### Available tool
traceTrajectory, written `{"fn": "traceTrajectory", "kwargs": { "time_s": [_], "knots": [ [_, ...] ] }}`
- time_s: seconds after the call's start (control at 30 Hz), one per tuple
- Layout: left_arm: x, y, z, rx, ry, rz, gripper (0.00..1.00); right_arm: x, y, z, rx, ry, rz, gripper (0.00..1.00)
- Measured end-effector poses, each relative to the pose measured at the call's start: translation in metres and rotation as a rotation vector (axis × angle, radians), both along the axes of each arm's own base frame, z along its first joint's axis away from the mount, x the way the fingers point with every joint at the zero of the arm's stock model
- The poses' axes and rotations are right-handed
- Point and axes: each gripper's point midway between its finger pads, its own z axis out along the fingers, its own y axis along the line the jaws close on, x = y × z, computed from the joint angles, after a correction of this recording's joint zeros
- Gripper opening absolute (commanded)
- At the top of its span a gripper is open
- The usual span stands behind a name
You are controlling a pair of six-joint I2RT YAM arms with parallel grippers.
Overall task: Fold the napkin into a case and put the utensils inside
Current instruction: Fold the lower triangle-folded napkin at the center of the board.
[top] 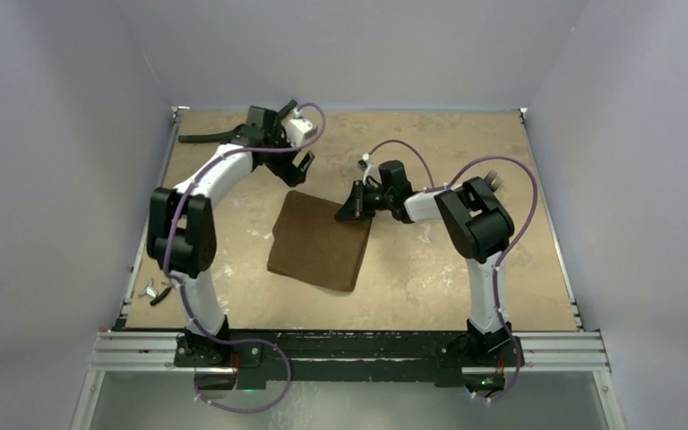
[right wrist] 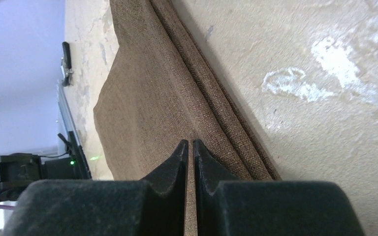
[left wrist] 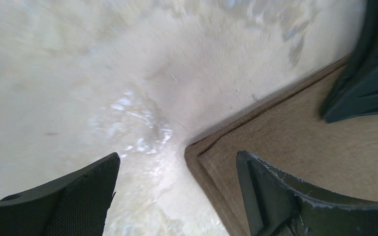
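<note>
Matte woven cloth napkin (top: pixel 318 242) on scuffed, mottled table (top: pixel 466 269).

The utensils (top: pixel 152 289) lie partly hidden behind the right arm, too small to tell apart.

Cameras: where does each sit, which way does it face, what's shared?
Top external: above and behind the bases, looking down at the table, napkin, left arm, right arm, left gripper, right gripper.
Left wrist: on the left arm, looking down past its open fingers at the napkin's corner.
Right wrist: low over the table, looking along the napkin's folded edge; fingers shut on it.
Shared: all three show the napkin.
</note>
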Motion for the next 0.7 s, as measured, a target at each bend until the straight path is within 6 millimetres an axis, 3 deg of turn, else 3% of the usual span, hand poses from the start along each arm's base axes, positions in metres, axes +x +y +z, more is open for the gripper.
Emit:
{"fn": "traceTrajectory", "kwargs": {
  "time_s": [0.13,0.2,0.27,0.33,0.4,0.53,0.6,0.7],
  "knots": [
    [0.001,0.004,0.087,-0.065,-0.175,0.007,0.93,0.006,-0.003,0.004,-0.036,-0.035,-0.001,0.21],
    [-0.006,0.006,0.12,-0.09,-0.247,0.006,0.84,0.009,-0.006,0.011,-0.063,-0.063,-0.011,0.27],
    [-0.015,0.004,0.132,-0.101,-0.256,-0.032,0.82,0.012,-0.01,0.026,-0.087,-0.104,-0.022,0.29],
    [-0.018,-0.001,0.126,-0.111,-0.22,-0.09,0.85,0.017,-0.013,0.047,-0.098,-0.161,-0.034,0.26],
    [-0.026,-0.002,0.103,-0.12,-0.147,-0.137,0.88,0.019,-0.015,0.077,-0.09,-0.23,-0.045,0.18],
    [-0.064,0.005,0.063,-0.111,-0.025,-0.247,0.85,0.008,-0.013,0.132,-0.005,-0.33,-0.025,0.08],
    [-0.082,0.006,0.047,-0.1,0.023,-0.286,0.81,-0.013,-0.012,0.138,0.047,-0.326,0.005,0.08],
    [-0.101,0.003,0.023,-0.096,0.086,-0.321,0.77,-0.063,-0.008,0.11,0.069,-0.216,0.059,0.07]
  ]
}}
